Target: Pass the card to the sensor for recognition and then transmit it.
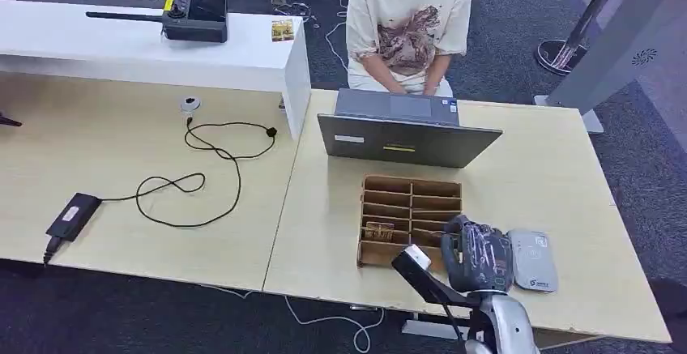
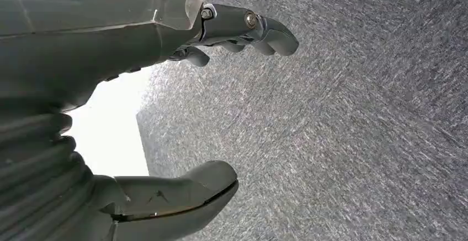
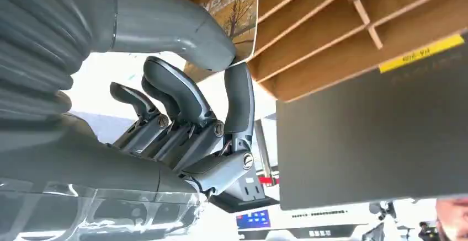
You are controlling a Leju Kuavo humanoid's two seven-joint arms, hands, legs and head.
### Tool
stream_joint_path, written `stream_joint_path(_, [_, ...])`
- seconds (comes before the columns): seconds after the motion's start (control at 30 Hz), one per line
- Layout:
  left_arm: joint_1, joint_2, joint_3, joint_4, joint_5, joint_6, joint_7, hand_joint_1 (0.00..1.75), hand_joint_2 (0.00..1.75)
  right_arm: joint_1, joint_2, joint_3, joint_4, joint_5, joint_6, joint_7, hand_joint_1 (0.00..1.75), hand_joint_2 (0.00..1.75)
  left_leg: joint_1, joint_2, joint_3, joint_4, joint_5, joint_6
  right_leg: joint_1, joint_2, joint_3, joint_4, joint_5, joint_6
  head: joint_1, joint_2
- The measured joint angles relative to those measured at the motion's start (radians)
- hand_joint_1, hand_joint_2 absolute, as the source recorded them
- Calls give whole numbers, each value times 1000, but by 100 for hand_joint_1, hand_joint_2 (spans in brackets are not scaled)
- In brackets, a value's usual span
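My right hand (image 1: pixel 478 254) hovers over the front right corner of the wooden card rack (image 1: pixel 411 200), just left of the grey card sensor (image 1: pixel 532 260) lying on the table. In the right wrist view the thumb and a finger of my right hand (image 3: pixel 182 119) pinch the edge of a card (image 3: pixel 232 9) printed with a tree, close against the rack's slots (image 3: pixel 331 26). Another card (image 1: pixel 378 230) stands in a front left slot. My left hand (image 2: pixel 138 42) hangs over grey carpet, its fingers apart and holding nothing.
A person (image 1: pixel 409 22) sits across the table behind a grey laptop (image 1: pixel 405 135) just beyond the rack. On the left table lie a black cable (image 1: pixel 194 180) and a power brick (image 1: pixel 73 215). A white shelf (image 1: pixel 121 50) carries a black remote controller.
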Motion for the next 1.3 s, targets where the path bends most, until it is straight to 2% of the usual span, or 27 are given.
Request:
stream_joint_path(0.37, [0, 0, 0, 0, 0, 1, -2, 0, 175, 50, 0, -45, -104, -42, 5, -29, 175, 175, 0, 0, 0, 0, 0, 0, 0, 0, 0, 0, 0, 0, 0, 0])
stream_joint_path(0.73, [0, 0, -11, 0, 0, 2, -2, 0, 175, 90, 13, -83, -198, -114, 68, -113, 175, 175, 0, 0, 0, 0, 0, 0, 0, 0, 0, 0, 0, 0, 0, 0])
stream_joint_path(1.3, [-2, 0, -18, 0, 0, 2, -2, 0, 175, 95, 27, -60, -263, -217, 87, -209, 175, 175, 0, 0, 0, 0, 0, 0, 0, 0, 0, 0, 0, 0, 0, 0])
